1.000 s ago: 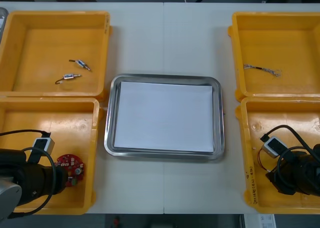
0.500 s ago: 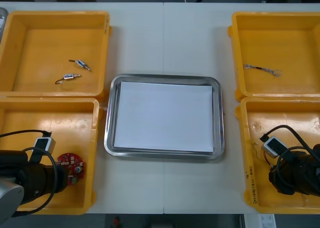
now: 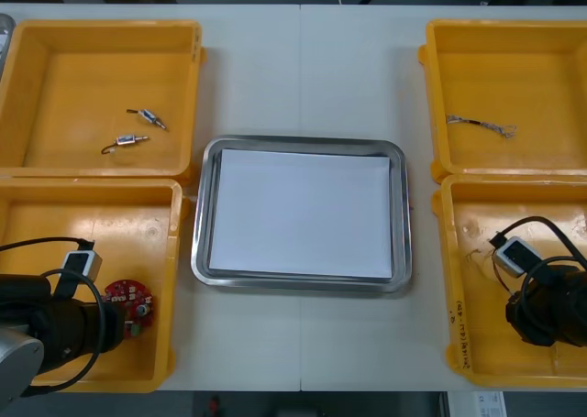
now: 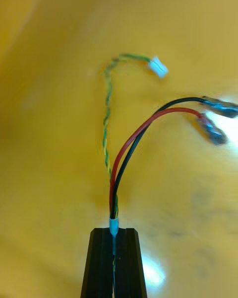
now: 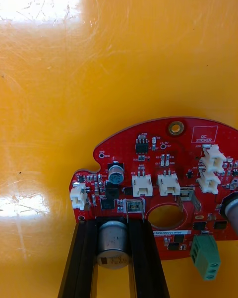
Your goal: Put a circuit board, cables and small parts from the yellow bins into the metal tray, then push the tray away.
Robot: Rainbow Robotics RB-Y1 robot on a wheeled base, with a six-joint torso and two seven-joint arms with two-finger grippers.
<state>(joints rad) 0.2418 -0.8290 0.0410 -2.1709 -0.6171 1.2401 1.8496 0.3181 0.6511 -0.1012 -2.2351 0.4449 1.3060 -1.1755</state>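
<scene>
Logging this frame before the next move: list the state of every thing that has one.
left pincer, shut on the circuit board
circuit board, gripped, in near left bin
right pincer, shut on the cables
cables, held by one end, in near right bin
metal tray, white inside, holding nothing
small metal parts, loose in far left bin
thin cable, loose in far right bin
</scene>
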